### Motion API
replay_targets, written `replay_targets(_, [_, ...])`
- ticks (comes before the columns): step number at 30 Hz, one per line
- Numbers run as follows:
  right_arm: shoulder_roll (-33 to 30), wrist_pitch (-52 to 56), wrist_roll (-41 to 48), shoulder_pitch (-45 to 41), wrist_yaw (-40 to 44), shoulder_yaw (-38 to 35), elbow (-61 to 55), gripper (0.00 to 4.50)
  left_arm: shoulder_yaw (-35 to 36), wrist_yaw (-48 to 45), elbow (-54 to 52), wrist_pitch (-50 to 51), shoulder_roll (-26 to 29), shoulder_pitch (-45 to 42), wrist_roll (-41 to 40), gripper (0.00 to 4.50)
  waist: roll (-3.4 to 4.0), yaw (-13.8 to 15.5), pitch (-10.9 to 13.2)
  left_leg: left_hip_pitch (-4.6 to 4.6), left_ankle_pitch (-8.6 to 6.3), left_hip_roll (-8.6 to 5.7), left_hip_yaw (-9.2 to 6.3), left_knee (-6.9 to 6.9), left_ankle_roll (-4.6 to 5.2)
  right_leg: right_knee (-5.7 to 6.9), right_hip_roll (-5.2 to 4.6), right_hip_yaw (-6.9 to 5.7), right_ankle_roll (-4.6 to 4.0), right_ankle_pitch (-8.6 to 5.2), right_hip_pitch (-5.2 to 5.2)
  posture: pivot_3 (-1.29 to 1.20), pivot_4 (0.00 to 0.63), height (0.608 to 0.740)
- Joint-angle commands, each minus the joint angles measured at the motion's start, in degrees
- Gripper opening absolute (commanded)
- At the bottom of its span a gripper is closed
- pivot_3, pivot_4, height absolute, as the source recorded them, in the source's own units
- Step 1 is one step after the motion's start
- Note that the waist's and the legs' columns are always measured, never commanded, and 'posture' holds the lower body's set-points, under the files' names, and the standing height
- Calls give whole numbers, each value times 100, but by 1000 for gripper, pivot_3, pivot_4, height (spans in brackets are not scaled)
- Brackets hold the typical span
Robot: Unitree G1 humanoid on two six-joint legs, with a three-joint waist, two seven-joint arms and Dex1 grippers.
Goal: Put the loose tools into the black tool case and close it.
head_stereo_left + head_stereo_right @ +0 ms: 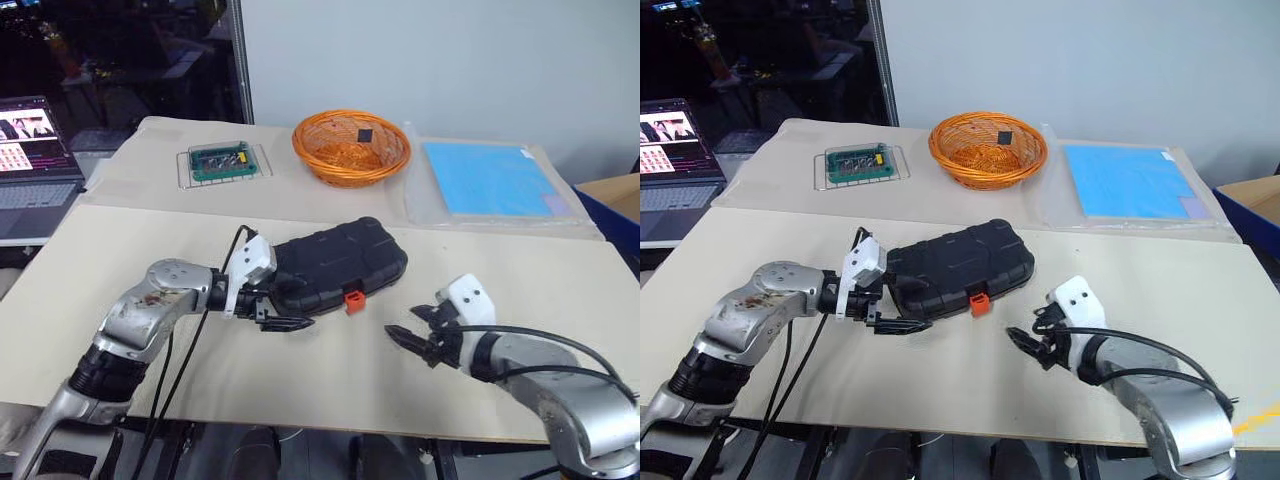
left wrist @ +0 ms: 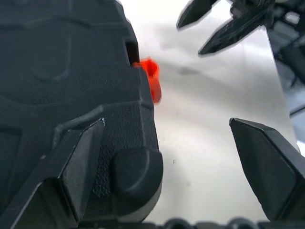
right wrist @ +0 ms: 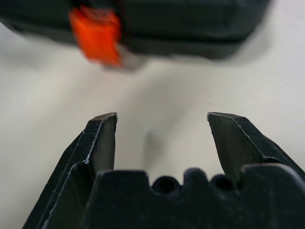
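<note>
Black left claw (image 1: 283, 322), spread wide and empty, touches the near left corner of the shut black tool case (image 1: 340, 262), which lies mid-worktop, long axis left to right. Right claw (image 1: 412, 341), parted, sits to the right of its orange latch (image 1: 352, 300).

Hidden and cropped parts

The inside of the closed black tool case (image 1: 335, 262) is concealed; its orange latch (image 3: 96, 34) is blurred in the right wrist view. The laptop (image 1: 35, 165) is cut off by the edge, and the basket's (image 1: 350, 148) small dark item cannot be identified.
</note>
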Motion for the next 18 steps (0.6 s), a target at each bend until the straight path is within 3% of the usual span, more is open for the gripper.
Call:
replay_targets(1, [263,-24,-110,-111,-482,275,-49,3513,-453,-127,392,61,-4,-43,413,4500,13,-4,-10,-1,0,-3,1,0,0,0,-2,2,1,1,0,0,150,740])
replay_targets(9, [879,-545,-456,-503,-1056,1114,619,3513,-451,-403,390,-11,-31,-75,436,4500,22,-18,-33,39,0,-3,0,-4,0,0,-2,2,-17,-13,34,0,150,740])
replay_targets(18, [1260,-880,-653,-716,-1327,1434,1063,3513,-348,-466,153,126,71,-83,425,4500,22,-20,-33,38,0,-2,1,-9,0,0,-1,2,-12,-12,34,0,150,740])
